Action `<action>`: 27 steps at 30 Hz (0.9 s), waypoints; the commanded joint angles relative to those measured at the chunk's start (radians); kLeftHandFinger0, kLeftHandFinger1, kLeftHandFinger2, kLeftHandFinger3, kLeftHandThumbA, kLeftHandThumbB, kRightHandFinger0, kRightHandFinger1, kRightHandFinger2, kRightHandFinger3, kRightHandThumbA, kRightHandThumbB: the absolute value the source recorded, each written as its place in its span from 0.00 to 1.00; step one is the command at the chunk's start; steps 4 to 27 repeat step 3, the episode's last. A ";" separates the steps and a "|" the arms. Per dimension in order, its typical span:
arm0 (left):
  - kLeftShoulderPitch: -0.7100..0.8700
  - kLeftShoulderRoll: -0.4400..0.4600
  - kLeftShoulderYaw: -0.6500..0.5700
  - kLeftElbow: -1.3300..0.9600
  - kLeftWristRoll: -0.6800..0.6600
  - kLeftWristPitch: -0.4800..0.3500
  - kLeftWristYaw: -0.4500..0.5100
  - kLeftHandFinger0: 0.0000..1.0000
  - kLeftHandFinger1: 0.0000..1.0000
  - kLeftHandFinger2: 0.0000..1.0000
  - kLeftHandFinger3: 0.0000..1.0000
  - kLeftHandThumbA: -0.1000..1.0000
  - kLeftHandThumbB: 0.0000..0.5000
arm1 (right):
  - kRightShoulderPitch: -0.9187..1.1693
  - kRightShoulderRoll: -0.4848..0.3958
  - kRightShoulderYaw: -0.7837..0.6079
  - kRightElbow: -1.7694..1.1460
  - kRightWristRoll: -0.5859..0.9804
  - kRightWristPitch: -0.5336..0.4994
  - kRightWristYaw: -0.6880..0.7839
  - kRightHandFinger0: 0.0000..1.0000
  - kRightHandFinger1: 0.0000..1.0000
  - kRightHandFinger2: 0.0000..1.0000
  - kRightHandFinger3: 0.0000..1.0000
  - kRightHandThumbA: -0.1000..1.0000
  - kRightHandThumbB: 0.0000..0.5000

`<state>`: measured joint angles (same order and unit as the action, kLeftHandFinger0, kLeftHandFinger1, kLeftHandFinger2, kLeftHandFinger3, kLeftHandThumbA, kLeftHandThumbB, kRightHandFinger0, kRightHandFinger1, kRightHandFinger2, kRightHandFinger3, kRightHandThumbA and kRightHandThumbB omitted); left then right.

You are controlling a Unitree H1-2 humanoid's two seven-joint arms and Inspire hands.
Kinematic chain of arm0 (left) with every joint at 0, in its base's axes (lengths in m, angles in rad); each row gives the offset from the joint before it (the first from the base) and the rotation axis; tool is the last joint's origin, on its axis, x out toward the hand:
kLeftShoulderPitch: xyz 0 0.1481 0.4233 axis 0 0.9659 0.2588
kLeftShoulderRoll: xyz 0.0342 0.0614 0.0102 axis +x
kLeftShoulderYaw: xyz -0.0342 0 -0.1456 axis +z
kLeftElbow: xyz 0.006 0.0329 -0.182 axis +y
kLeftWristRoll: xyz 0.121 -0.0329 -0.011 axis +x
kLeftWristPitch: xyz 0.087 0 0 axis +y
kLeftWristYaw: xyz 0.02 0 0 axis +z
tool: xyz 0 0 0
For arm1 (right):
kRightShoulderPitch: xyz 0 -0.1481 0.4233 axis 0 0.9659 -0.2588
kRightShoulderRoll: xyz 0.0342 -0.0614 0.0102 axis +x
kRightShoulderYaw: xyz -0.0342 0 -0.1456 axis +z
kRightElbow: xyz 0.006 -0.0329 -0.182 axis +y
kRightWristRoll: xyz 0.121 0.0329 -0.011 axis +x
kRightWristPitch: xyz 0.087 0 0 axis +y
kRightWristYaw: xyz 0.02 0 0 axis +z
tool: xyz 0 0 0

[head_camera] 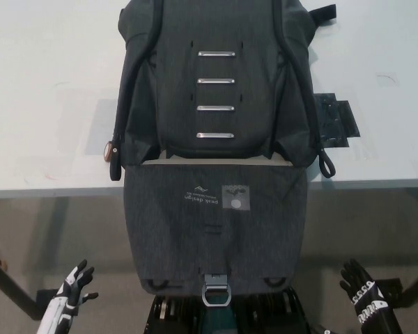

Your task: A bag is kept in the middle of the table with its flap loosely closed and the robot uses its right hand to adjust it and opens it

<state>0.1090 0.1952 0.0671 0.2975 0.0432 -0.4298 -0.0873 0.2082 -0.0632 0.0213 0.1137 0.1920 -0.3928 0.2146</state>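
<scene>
Charcoal woven fabric all over this bag [216,90], lying mid-frame on the pale table [49,104], its flap [216,236] already hanging off the near edge with a metal buckle [217,289]. Looks basically opened, I think. Right hand [362,296] low at bottom right, fingers spread, holding nothing; next it'd need to rise. Left hand [73,289] rests bottom left, also empty.

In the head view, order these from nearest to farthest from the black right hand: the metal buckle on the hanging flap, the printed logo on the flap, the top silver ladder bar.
From the black right hand:
1. Metal buckle, flap's bottom edge, centre.
2. Printed white logo, upper flap.
3. Top silver ladder bar, bag body on the table.
</scene>
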 commanded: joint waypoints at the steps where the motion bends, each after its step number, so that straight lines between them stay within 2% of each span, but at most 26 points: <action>1: 0.025 0.003 0.012 -0.015 -0.029 -0.040 0.012 0.86 0.95 0.96 1.00 1.00 1.00 | -0.001 -0.016 0.005 -0.020 0.013 -0.046 0.026 1.00 1.00 1.00 1.00 0.99 0.50; 3: 0.029 0.001 0.013 -0.018 -0.043 -0.040 0.004 0.86 0.95 0.95 1.00 1.00 1.00 | -0.018 -0.028 0.012 -0.028 0.008 -0.022 0.032 1.00 1.00 1.00 1.00 0.98 0.46; 27: 0.029 0.001 0.013 -0.018 -0.043 -0.040 0.004 0.86 0.95 0.95 1.00 1.00 1.00 | -0.018 -0.028 0.012 -0.028 0.008 -0.022 0.032 1.00 1.00 1.00 1.00 0.98 0.46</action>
